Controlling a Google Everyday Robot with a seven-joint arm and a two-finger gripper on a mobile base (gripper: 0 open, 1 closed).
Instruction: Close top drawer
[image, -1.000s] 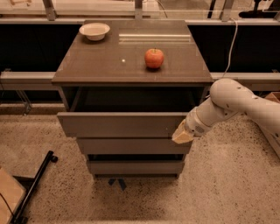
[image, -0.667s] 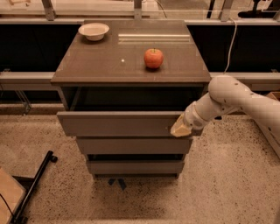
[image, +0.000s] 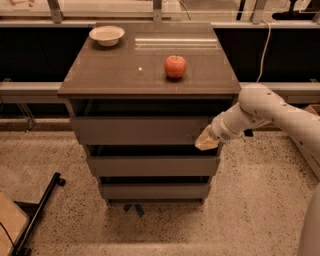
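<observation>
Gripper (image: 206, 141) at the top drawer (image: 140, 130) front's right end — arm (image: 280, 112) partly beyond the right edge.

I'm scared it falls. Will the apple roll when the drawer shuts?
Probably not: the apple rests on the flat cabinet top, away from edges. It's round, so a hard bump might rock it. The gripper is at the top drawer's front.

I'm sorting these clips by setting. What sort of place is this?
Probably a robot test area, not a home: a grey cabinet stands on a speckled floor, with a bowl and an apple on top. The gripper is at the right end of the top drawer front.
</observation>
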